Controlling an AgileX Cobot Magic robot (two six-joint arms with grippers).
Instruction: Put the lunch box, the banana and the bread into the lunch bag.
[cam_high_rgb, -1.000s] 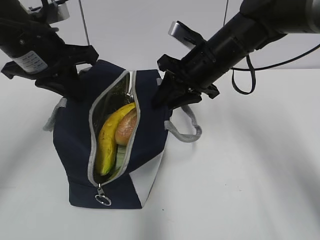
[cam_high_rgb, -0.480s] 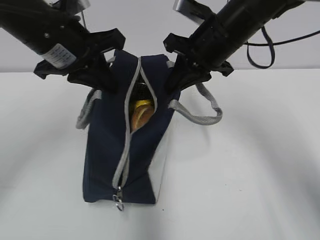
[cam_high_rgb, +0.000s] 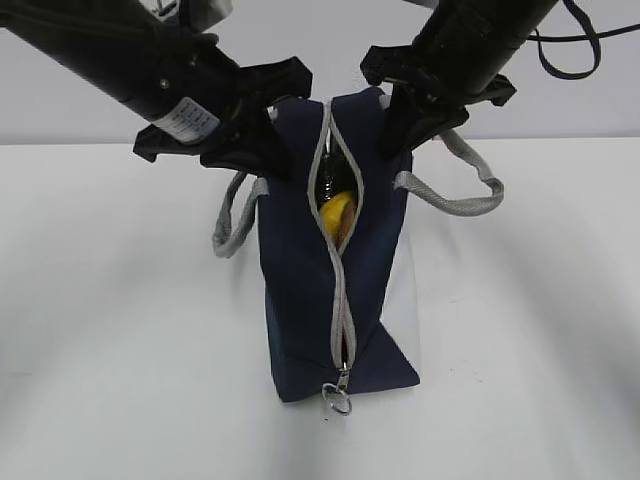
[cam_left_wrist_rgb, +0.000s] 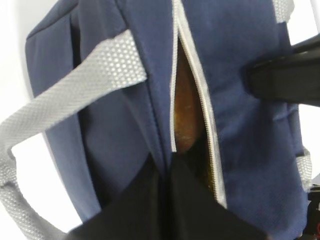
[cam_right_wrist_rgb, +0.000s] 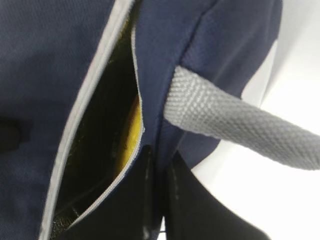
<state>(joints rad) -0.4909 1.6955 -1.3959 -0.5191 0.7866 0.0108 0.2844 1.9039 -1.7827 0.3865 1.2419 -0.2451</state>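
From outside, my left tool (cam_high_rgb: 262, 165) and right tool (cam_high_rgb: 400, 135) pinch the navy bag (cam_high_rgb: 300, 270) upright mid-tabletop (cam_high_rgb: 120, 350); banana (cam_high_rgb: 338, 212) peeks through the gap. Left wrist: jaws clamped on fabric, brown bread (cam_left_wrist_rgb: 185, 115) inside. Right wrist: jaws clamped on the edge, yellow within.

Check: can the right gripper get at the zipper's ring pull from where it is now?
Probably not as things stand. The right gripper is shut on the lunch bag at its top edge, and the ring pull hangs at the bag's opposite, near end; it must let go first.
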